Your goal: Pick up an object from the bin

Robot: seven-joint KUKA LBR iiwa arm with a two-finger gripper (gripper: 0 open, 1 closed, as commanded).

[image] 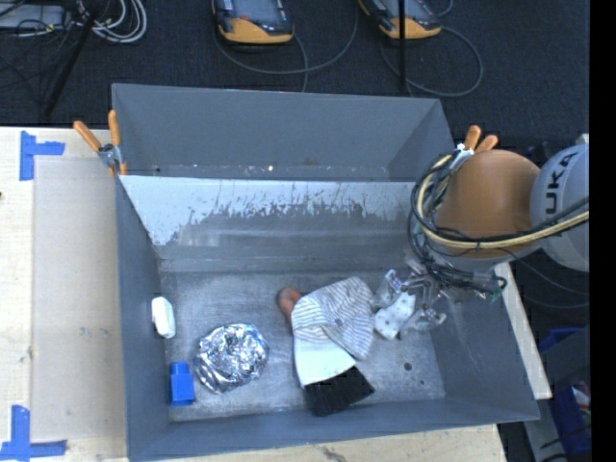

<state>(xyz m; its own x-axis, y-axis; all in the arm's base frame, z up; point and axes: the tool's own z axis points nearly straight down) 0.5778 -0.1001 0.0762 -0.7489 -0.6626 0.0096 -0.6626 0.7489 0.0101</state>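
Bin (289,248) holds striped cloth (337,320) just left of the jaws, foil ball (231,356) and blue block (181,383) farther left; whether jaws are spread, cannot tell.

Crumpled striped cloth (334,318) on bin (279,152) floor, right of centre

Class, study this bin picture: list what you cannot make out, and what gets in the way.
Camera view: reddish thing mid-bin, mostly under the striped cloth; kind unclear.
Camera view: black item at the cloth's near end, its top under the cloth; whether attached, unclear.
Camera view: end effector, too small and cluttered to tell whether it grips anything.
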